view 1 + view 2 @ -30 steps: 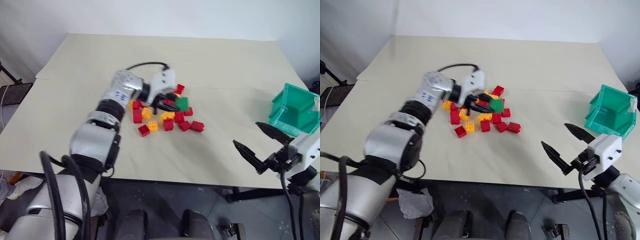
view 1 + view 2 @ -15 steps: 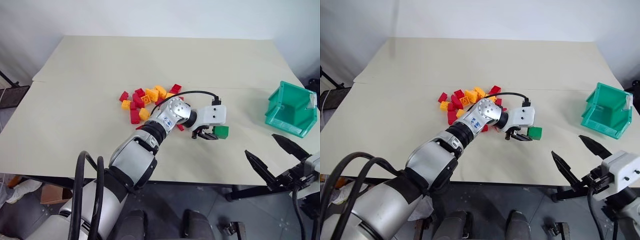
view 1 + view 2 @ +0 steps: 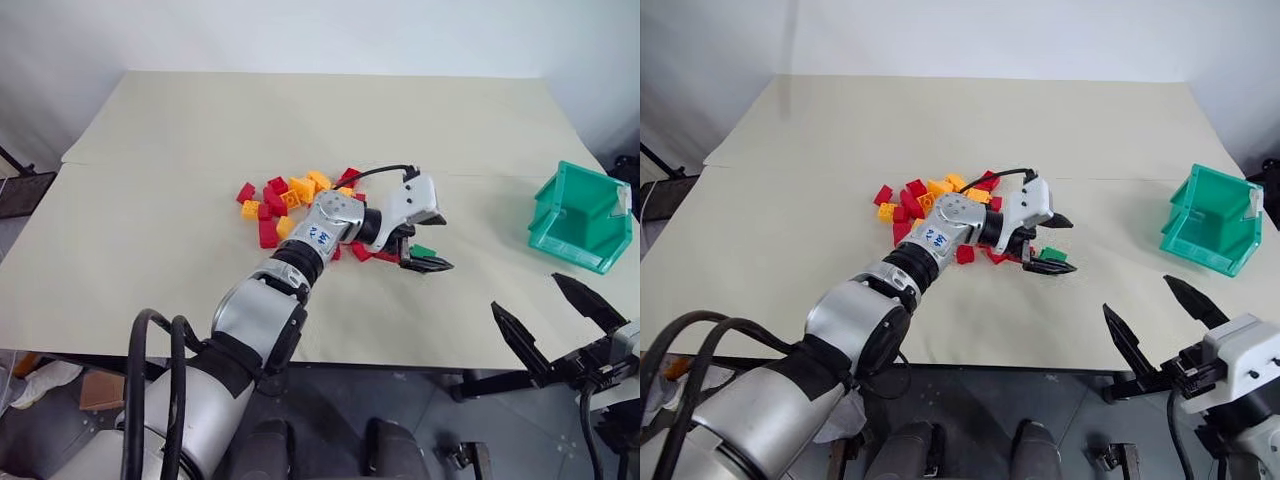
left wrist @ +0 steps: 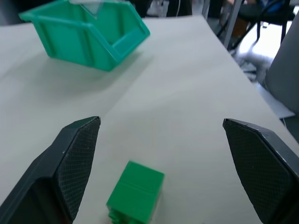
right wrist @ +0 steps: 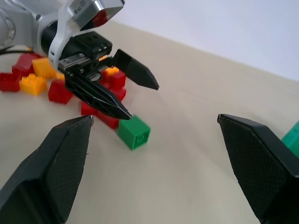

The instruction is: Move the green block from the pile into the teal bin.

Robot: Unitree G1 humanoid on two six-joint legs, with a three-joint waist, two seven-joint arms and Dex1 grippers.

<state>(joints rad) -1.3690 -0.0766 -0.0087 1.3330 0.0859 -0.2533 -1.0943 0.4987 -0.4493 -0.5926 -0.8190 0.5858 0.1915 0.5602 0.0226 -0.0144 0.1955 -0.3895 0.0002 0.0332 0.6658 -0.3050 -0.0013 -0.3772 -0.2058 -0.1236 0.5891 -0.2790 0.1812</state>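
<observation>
The green block (image 3: 423, 251) lies loose on the table just right of the pile (image 3: 290, 200) of red and yellow bricks. My left gripper (image 3: 432, 240) stands open around it, one finger on each side and holding nothing. In the left wrist view the green block (image 4: 135, 191) rests between the spread fingers (image 4: 77, 163), with the teal bin (image 4: 86, 35) beyond it. The teal bin (image 3: 583, 217) stands at the table's right edge. My right gripper (image 3: 1158, 320) hangs open and empty off the table's front right. From its wrist the green block (image 5: 134, 132) sits by the left gripper's (image 5: 142, 101) lower fingertip.
The beige table (image 3: 300, 110) stretches wide behind the pile and between the block and the bin. A black cable (image 3: 375, 172) loops over the left wrist. The table's front edge runs close by the right gripper.
The left gripper carried the green block out of the pile to the right, then opened and let it down on the table. The right gripper drew back slightly.
</observation>
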